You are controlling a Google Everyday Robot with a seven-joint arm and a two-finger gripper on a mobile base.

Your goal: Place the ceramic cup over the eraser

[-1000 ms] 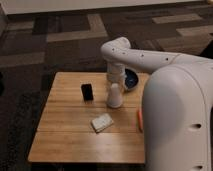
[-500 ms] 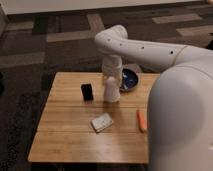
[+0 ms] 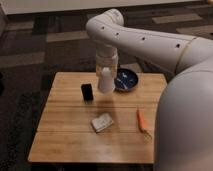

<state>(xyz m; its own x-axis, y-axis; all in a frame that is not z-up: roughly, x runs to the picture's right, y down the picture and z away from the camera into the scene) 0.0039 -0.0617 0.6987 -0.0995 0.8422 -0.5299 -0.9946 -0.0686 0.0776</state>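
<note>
Cup (image 3: 106, 82): white, tapered, narrow end up, over the desk's (image 3: 60, 140) far middle. Its upper part is clamped between the fingers of the gripper (image 3: 106, 73), which comes down from above. Its base is well clear of the wood.
Eraser (image 3: 87, 91): black, upright, just left of the cup, apart from it and well in from every edge.
Bowl (image 3: 126, 80): dark blue, just right of the cup, near the far edge.
Pale block (image 3: 102, 122): flat, nearer the front, centre.
Orange stick (image 3: 142, 120): right of the block, by the robot's body.
Bare wood: left of the eraser and along the front edge.
</note>
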